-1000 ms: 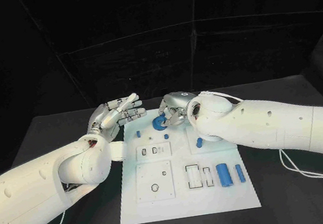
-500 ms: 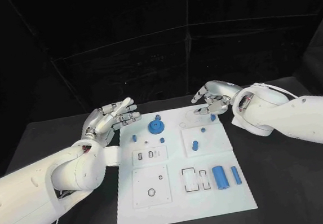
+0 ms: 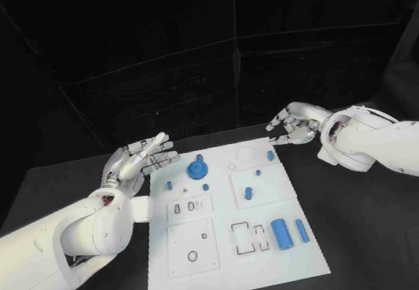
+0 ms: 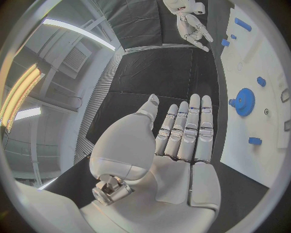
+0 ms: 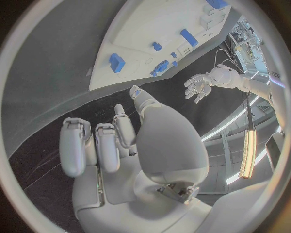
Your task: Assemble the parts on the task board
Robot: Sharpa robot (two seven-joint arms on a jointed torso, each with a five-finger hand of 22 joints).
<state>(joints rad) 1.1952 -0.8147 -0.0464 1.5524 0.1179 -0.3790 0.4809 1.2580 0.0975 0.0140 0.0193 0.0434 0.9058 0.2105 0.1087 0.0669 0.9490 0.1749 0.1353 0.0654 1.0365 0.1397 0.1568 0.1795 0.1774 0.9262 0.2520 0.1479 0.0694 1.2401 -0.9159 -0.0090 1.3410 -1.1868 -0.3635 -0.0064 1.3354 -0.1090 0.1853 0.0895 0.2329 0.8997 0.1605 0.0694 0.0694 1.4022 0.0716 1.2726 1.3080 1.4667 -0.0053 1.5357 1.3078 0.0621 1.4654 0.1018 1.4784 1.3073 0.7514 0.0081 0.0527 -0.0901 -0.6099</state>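
Observation:
The white task board (image 3: 201, 264) lies in the middle of the black table. A blue gear (image 3: 197, 169) sits near its far edge, with small blue pegs (image 3: 205, 187) around it and a slanted blue piece (image 3: 248, 193) further in. Two blue cylinders (image 3: 282, 234) lie in the near right part. My left hand (image 3: 137, 159) hovers off the board's far left corner, fingers straight, holding nothing. My right hand (image 3: 294, 125) hangs past the far right corner, fingers loosely bent and empty. The left wrist view shows the left hand (image 4: 182, 141), the gear (image 4: 244, 102) and the right hand (image 4: 189, 19).
Several empty slots and recesses (image 3: 252, 235) are cut into the board's near half. In the right wrist view the right hand (image 5: 133, 145) faces the board (image 5: 152, 19), the gear (image 5: 160, 67) and the left hand (image 5: 199, 86). Bare black table (image 3: 383, 237) surrounds the board.
My right hand has left the blue gear and drawn back to the right, off the board. The gear stays on the board. The left hand has barely moved; the camera shifted.

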